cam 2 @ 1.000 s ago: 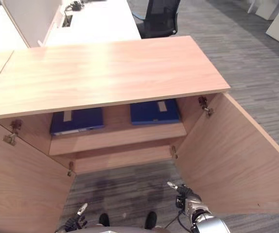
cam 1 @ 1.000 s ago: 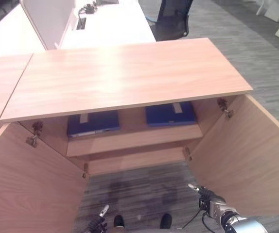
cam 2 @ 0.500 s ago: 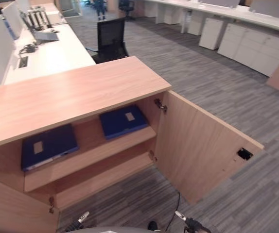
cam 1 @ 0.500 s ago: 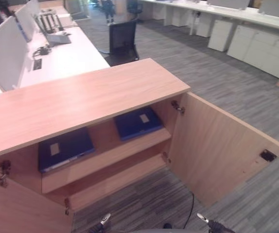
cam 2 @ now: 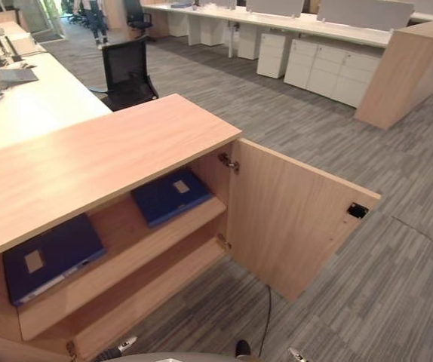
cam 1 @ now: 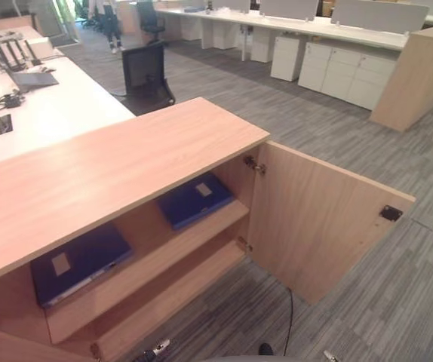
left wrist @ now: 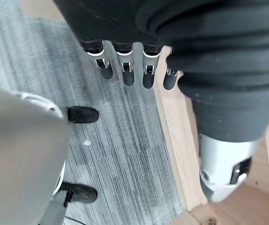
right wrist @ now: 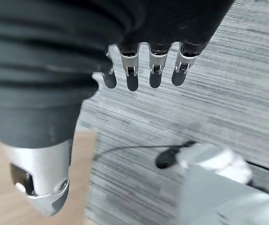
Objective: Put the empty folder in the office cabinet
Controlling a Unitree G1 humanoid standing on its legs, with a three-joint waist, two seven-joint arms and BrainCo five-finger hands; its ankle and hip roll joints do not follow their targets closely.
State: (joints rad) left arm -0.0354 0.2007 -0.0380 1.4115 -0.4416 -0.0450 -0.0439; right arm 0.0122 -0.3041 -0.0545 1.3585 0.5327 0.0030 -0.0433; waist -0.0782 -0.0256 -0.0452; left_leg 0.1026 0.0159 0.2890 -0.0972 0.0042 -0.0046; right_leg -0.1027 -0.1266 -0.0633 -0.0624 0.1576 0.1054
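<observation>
Two blue folders flat on the upper shelf of the cabinet, left hand and right hand slack, empty (fingers straight); possibly bumping the open door at 4 o'clock if turning carelessly.

Head stereo pair looks down from above at open cabinet w/ grey carpet, shared. Wrist cams face floor, v. close past own fingers.
</observation>
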